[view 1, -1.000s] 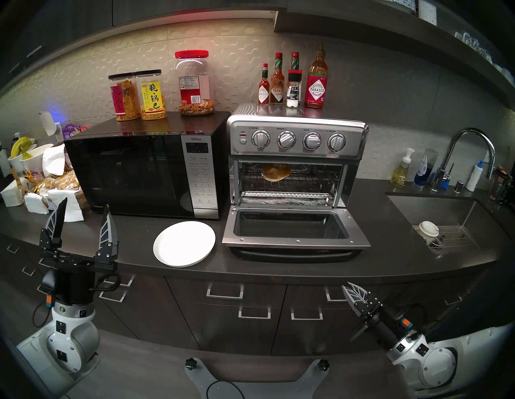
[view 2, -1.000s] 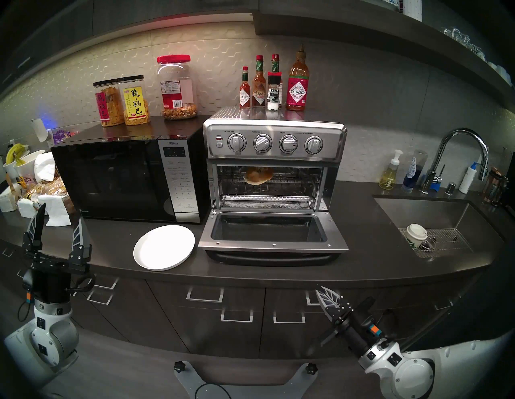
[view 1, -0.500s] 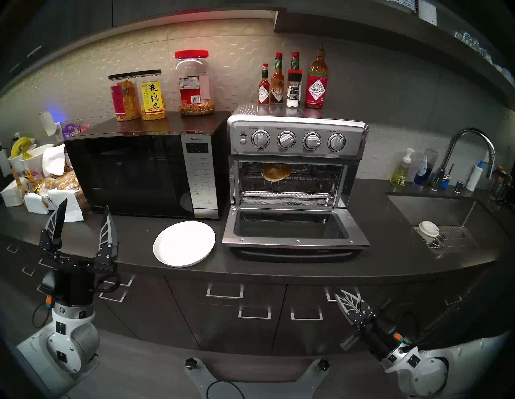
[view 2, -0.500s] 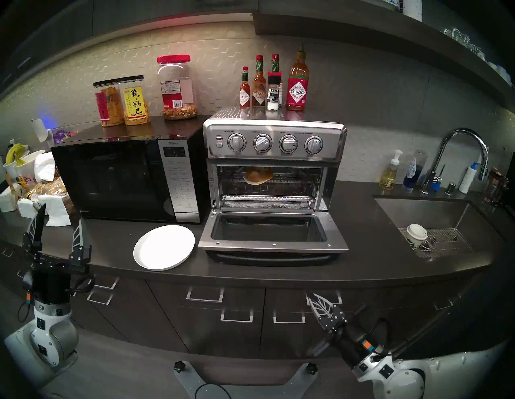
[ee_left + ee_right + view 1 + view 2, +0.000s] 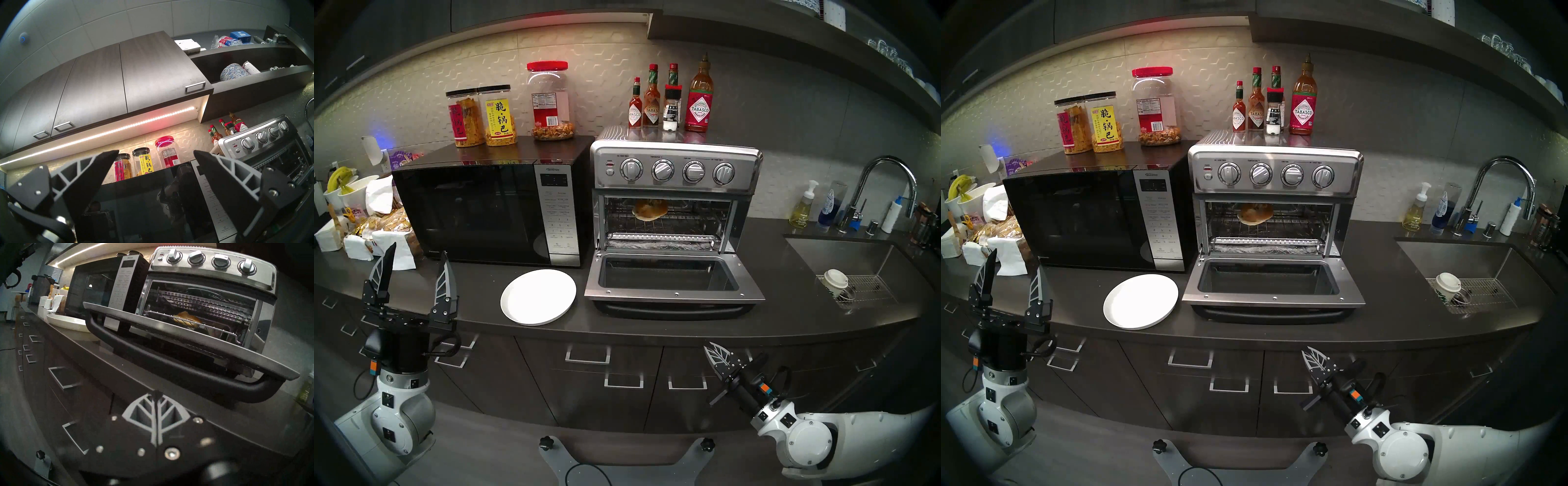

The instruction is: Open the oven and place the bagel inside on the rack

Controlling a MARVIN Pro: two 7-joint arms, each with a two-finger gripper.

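Nearest, the right gripper (image 5: 711, 353) is pinched shut on nothing, below the counter edge; the left gripper (image 5: 415, 259) is spread wide, empty. Further back, the bagel (image 5: 650, 210) is already sat on the rack (image 5: 687, 217) in the open oven (image 5: 675, 176). Probably only the door (image 5: 673, 298) is left, best lifted from under its handle (image 5: 169, 365).

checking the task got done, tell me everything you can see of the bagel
The bagel lies inside the open oven, left of the cavity's middle, resting on the wire rack. Its crust is golden brown, with a paler underside at the front edge. In the right wrist view it sits flat on the rack, behind the lowered door. Whether it is two halves cannot be told. Nothing else touches it.
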